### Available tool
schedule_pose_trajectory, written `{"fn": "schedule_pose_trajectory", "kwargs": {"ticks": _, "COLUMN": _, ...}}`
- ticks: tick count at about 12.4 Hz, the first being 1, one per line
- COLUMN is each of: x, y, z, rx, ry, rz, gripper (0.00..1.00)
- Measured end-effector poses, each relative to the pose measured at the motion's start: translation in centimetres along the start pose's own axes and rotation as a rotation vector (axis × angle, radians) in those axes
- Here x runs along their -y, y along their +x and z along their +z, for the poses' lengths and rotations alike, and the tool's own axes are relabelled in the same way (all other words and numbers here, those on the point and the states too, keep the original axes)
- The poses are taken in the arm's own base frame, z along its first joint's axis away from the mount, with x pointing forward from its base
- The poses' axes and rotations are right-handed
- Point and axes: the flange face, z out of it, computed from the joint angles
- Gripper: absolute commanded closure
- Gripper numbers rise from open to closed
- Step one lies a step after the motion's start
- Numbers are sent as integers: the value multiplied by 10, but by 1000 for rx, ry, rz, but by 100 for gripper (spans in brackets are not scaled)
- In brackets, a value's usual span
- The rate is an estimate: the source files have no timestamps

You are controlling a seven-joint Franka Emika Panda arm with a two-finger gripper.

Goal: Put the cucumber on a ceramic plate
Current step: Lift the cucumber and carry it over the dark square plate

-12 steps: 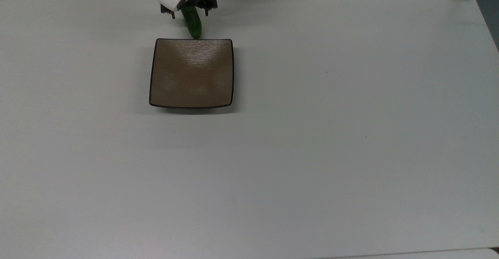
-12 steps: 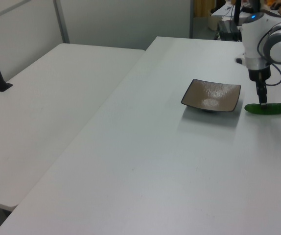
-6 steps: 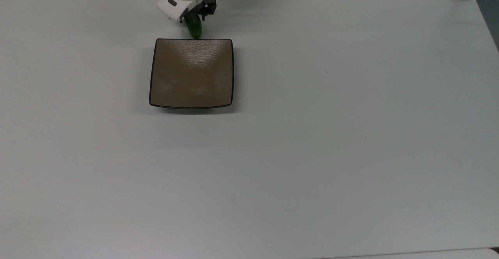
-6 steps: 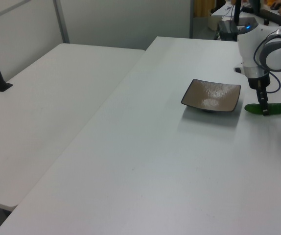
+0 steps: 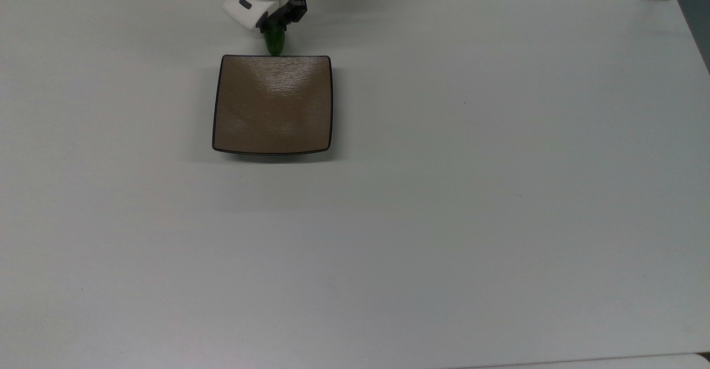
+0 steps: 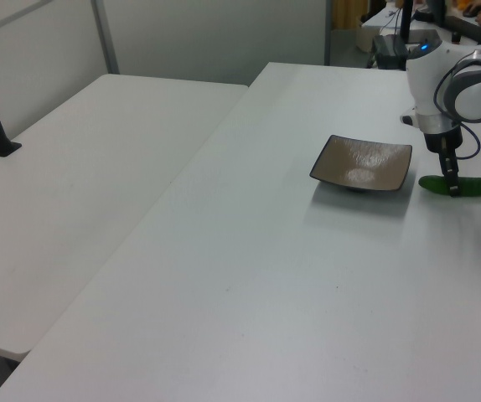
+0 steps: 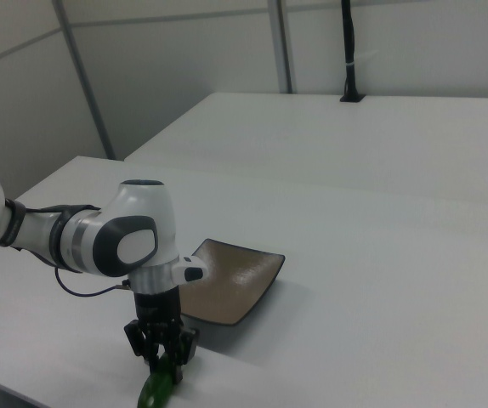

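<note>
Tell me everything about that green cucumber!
The cucumber is smooth, dark green and glossy with rounded ends. It lies flat on the white table, just outside the brown plate, not on it. The gripper is down on its middle, fingers on either side of it.

Cucumber (image 6: 458,185) dark green. Ceramic plate (image 5: 273,104) glossy brown, thin black rim. Table (image 5: 444,191) plain white. Gripper (image 7: 164,353) black, arm white and grey.

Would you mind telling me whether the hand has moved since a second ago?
Yes. In the left view the hand has dropped lower onto the cucumber, judged against the ceramic plate, which has stayed put.
</note>
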Motion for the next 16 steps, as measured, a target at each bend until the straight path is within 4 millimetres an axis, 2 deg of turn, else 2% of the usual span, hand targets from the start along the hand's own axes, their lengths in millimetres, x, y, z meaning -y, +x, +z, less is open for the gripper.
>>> {"fn": "schedule_pose_trajectory", "kwargs": {"ticks": 3, "x": -2, "y": -14, "z": -21, "rx": 57, "ry": 6, "rz": 10, "gripper": 91}}
{"fn": "schedule_pose_trajectory", "kwargs": {"ticks": 5, "x": -9, "y": -18, "z": -59, "rx": 35, "ry": -3, "rz": 26, "gripper": 90}}
{"fn": "schedule_pose_trajectory", "kwargs": {"ticks": 8, "x": -20, "y": -5, "z": -128, "rx": -102, "ry": 13, "rz": 63, "gripper": 90}}
{"fn": "schedule_pose_trajectory", "kwargs": {"ticks": 11, "x": -29, "y": 26, "z": -172, "rx": -210, "ry": 63, "rz": 100, "gripper": 82}}
{"fn": "schedule_pose_trajectory", "kwargs": {"ticks": 12, "x": -34, "y": 41, "z": -177, "rx": -246, "ry": 69, "rz": 132, "gripper": 82}}
{"fn": "schedule_pose_trajectory", "kwargs": {"ticks": 13, "x": -37, "y": 58, "z": -174, "rx": -272, "ry": 73, "rz": 173, "gripper": 81}}
{"fn": "schedule_pose_trajectory", "kwargs": {"ticks": 15, "x": -39, "y": 86, "z": -157, "rx": -292, "ry": 77, "rz": 238, "gripper": 81}}
{"fn": "schedule_pose_trajectory", "kwargs": {"ticks": 16, "x": -36, "y": 98, "z": -147, "rx": -279, "ry": 80, "rz": 248, "gripper": 73}}
